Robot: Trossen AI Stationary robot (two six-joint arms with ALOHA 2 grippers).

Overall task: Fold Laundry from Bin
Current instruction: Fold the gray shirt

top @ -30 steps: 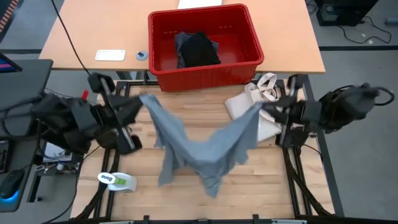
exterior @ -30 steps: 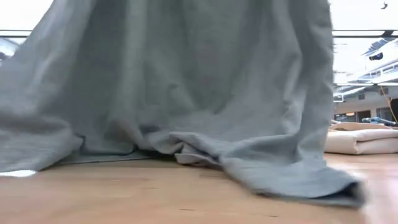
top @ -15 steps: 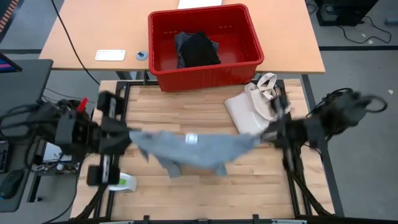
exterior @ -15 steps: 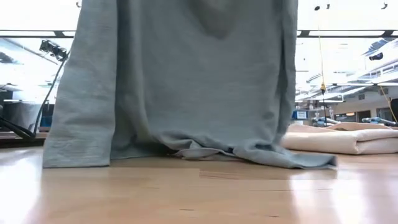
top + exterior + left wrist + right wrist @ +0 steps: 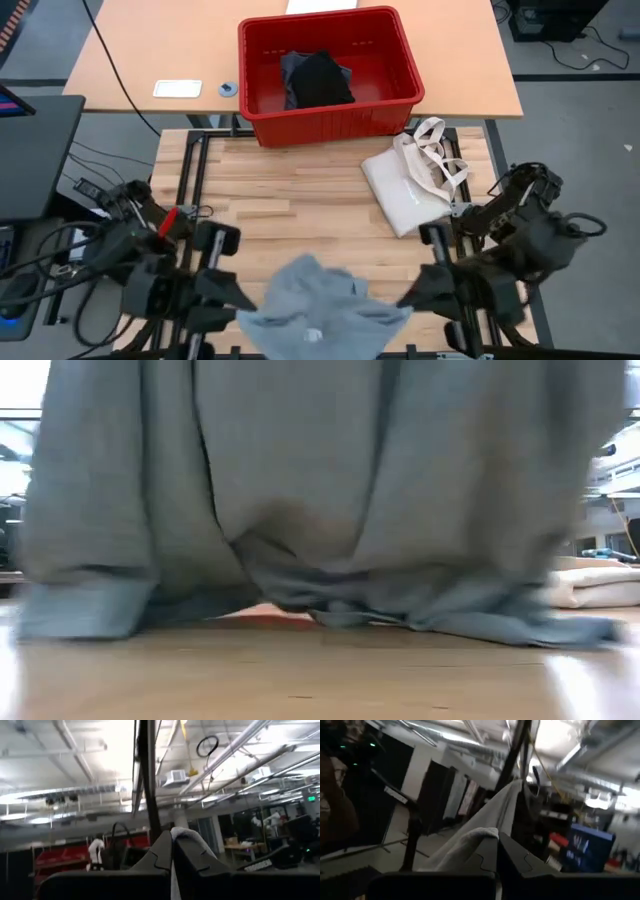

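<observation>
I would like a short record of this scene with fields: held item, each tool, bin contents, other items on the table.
held item: light grey cotton T-shirt, stretched between both tools at the near table edge, hem dragging on the wood
left tool: shut on one shirt end
right tool: shut on the other end
bin: red rectangular plastic tub holding a black garment
other: cream canvas tote bag
</observation>
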